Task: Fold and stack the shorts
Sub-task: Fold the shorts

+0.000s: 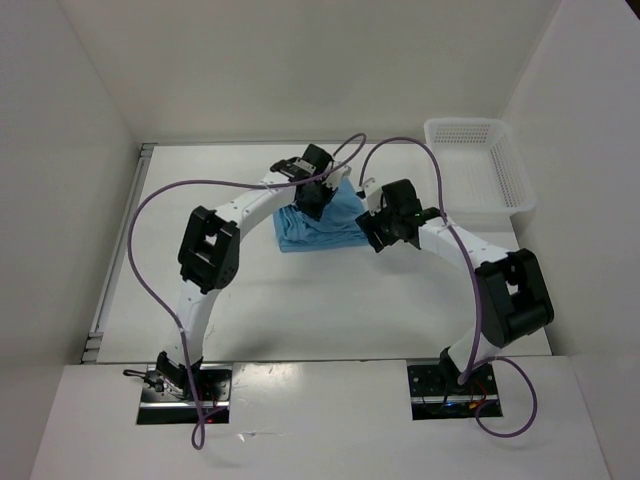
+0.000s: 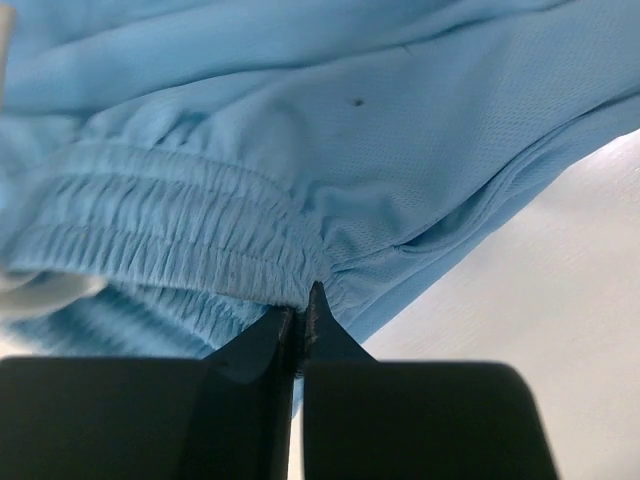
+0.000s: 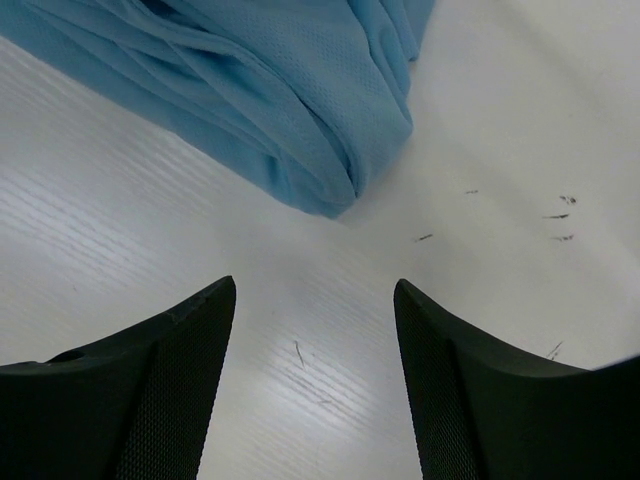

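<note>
A: The shorts (image 1: 318,228), where do they lie?

B: On the worktop (image 1: 300,310), a little toward 12 o'clock from its middle, gathered in one compact, roughly square bundle. The white basket (image 1: 480,165) stands well apart from them, off at 2 o'clock.

A: What are the left jaws doing?

B: They are clenched, tip against tip, over the middle of the bundle. In the left wrist view the cloth puckers right where the tips meet, just beside the gathered waistband (image 2: 170,240). So I judge that they are pinching a bit of the shorts there.

A: And the right jaws?

B: Released. They are spread wide over bare worktop at the bundle's 3 o'clock side, grasping nothing. In the right wrist view a layered corner of the shorts lies just beyond them toward 9 o'clock, not touching either one.

A: How far along is the job?

B: Partway, I'd say. Several layers lie over one another at that corner, so at least one fold looks made. The edges are loose and uneven, though, so the folding is not tidy yet.

A: What is left?

B: Probably one more fold or some squaring up, with the left jaws drawing the waistband side over. Then comes the stacking. I see only this one pair and no pile, so that step looks untouched.
</note>
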Controlling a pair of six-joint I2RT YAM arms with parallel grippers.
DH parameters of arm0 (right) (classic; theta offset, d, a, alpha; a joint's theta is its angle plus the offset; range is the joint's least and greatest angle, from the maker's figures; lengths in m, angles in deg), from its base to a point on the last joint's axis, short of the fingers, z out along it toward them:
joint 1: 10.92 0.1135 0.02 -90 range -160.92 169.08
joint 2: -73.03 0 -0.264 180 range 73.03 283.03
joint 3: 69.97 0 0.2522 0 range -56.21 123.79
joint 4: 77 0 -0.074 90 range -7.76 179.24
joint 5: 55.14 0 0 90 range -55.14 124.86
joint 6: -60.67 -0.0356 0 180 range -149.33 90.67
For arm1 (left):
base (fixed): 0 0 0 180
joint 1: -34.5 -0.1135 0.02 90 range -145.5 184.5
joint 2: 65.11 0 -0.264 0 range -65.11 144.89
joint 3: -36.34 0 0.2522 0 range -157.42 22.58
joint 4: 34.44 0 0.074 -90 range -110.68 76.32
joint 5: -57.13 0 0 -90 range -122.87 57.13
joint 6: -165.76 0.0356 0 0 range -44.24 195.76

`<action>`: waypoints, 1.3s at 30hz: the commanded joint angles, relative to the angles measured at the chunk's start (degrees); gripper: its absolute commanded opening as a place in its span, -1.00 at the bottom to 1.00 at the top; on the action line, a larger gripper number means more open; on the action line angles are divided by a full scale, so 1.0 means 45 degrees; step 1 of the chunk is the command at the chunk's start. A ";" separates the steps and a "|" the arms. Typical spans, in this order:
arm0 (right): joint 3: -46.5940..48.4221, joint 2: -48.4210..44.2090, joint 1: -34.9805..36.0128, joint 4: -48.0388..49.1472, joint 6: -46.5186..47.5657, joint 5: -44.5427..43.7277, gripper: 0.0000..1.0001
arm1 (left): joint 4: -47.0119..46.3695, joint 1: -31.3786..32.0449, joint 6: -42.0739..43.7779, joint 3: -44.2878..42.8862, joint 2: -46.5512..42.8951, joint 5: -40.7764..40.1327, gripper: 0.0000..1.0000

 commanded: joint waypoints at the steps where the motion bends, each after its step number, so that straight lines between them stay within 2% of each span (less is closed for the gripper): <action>1: 0.0285 0.0297 -0.0051 0.1060 -0.0084 0.0412 0.40 | -0.0233 -0.0588 0.0046 0.0127 -0.2225 -0.0758 -1.00; 6: 0.0578 0.0708 -0.0051 0.1060 0.0034 0.0529 0.40 | -0.0079 -0.1155 0.0046 0.2366 -0.3772 -0.1248 -0.98; 10: 0.0832 0.0943 -0.0051 0.1177 0.0034 0.0666 0.40 | 0.0040 -0.1448 0.0046 0.4301 -0.3909 -0.0801 -0.79; 13: 0.1221 0.1234 -0.0051 0.1177 0.0034 0.0803 0.43 | -0.0408 -0.1702 0.0046 0.5261 -0.3638 -0.0253 -0.49; 15: 0.1338 0.1236 0.0086 0.1177 0.0034 0.0803 0.46 | -0.0409 -0.1819 0.0046 0.5265 -0.3363 0.0039 -0.34; 19: 0.1710 0.1372 0.0203 0.1060 0.0034 0.0803 0.49 | 0.0078 -0.2463 0.0046 0.5265 -0.2893 0.0996 -0.22; 23: 0.1847 0.1372 0.0203 0.0943 0.0034 0.0803 0.49 | 0.0819 -0.3147 0.0046 0.4992 -0.3302 0.1738 0.02; 25: 0.1965 0.1372 0.0203 0.0943 -0.0297 0.1074 0.49 | 0.1055 -0.3383 0.0046 0.4486 -0.3809 0.2109 0.08; 30: 0.2452 0.1820 0.0203 0.0826 -0.1741 0.1954 0.49 | 0.1349 -0.4241 0.0046 0.2944 -0.4397 0.3886 0.37; 33: 0.2686 0.2172 0.0203 0.1097 -0.2930 0.1955 0.49 | 0.1212 -0.4632 0.0046 0.1717 -0.3523 0.4064 0.39; 35: 0.2803 0.2543 0.0203 0.1292 -0.3479 0.1839 0.49 | 0.1212 -0.4749 0.0046 0.1049 -0.2800 0.4064 0.48; 39: 0.2922 0.3206 0.0203 0.1607 -0.4965 0.1447 0.49 | 0.0528 -0.4750 0.0046 -0.0045 -0.1373 0.3284 0.50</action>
